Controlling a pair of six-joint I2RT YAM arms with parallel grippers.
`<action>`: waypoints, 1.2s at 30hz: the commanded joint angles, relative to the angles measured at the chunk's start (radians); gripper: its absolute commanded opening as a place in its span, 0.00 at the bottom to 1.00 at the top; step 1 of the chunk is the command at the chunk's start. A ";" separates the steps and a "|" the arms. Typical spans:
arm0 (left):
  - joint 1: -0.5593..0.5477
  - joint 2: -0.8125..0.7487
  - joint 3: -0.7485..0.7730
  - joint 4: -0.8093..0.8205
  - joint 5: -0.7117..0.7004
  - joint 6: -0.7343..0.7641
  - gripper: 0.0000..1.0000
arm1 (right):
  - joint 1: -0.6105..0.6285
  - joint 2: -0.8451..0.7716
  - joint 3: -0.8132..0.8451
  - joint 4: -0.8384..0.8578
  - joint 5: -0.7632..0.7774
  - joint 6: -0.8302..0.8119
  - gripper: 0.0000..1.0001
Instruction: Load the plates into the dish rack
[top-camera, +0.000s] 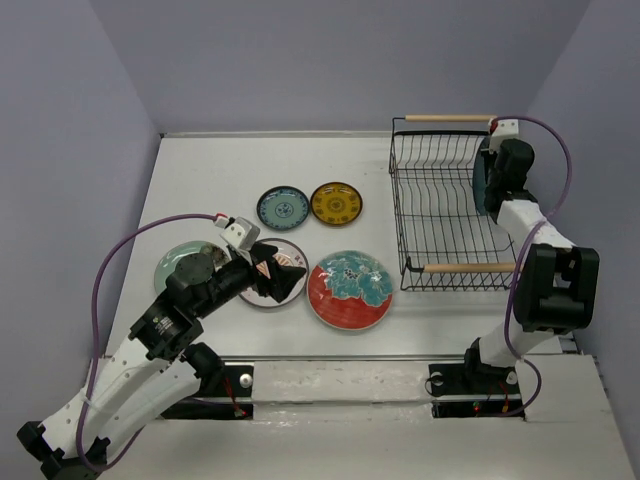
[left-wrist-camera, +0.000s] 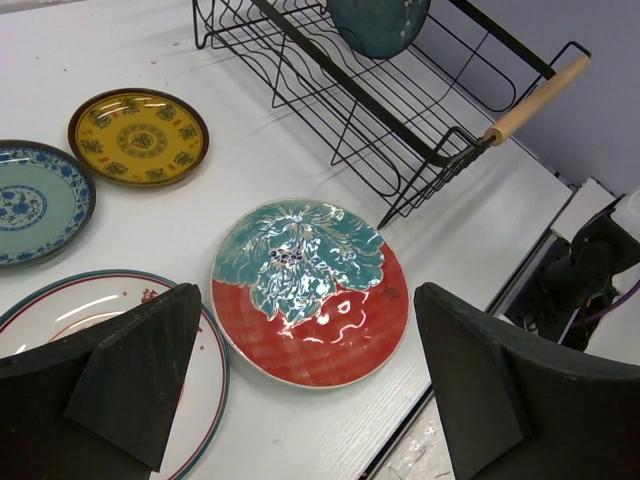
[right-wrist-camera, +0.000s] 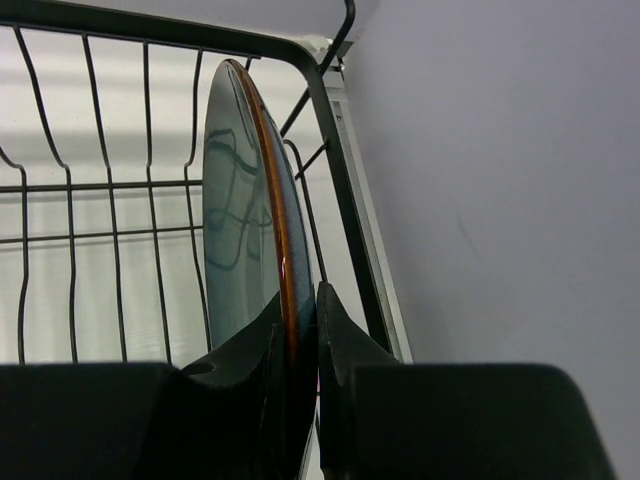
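On the overhead camera I have the rectangular black wire dish rack with two light wooden rod handles (top-camera: 440, 205) at about 2 o'clock on the white table (top-camera: 200, 170). My right gripper (right-wrist-camera: 298, 320) is inside the rack along its 3 o'clock side, with the jaws clamped on the rim of the dark teal round ceramic plate (right-wrist-camera: 235, 230). That plate stands upright on edge, its face running along the rack's long right wall and just beside it. I cannot tell whether its lower edge rests on the wires.

The other five plates lie flat on the table, outside the rack, at its 9 o'clock. The small blue-patterned round ceramic plate (top-camera: 283, 208) and the small yellow-brown round ceramic plate (top-camera: 336, 203) sit side by side, close but apart, with the yellow-brown one nearer the rack. At 6 o'clock from that pair lie the white round ceramic plate with an orange centre (left-wrist-camera: 80, 300) and the large red round ceramic plate with a teal centre (top-camera: 349, 289), their rims nearly meeting. The pale mint round ceramic plate (top-camera: 168, 262) lies at 9 o'clock of the white one, partly hidden under my left arm.

My left gripper (top-camera: 296, 280) hangs over the white plate, pointing toward 3 o'clock. Its jaws are wide apart and hold nothing, and on the wrist camera I see the red plate through the gap. I cannot tell whether the fingers touch the white plate.
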 joint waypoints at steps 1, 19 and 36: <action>0.007 0.006 0.025 0.039 0.008 0.015 0.99 | -0.010 -0.089 0.079 0.215 0.060 0.011 0.07; 0.014 0.027 0.024 0.040 0.011 0.015 0.99 | -0.028 0.018 0.066 0.210 0.057 0.008 0.07; 0.048 0.088 0.027 0.049 0.029 0.007 0.99 | -0.028 0.043 0.079 0.210 0.092 0.102 0.72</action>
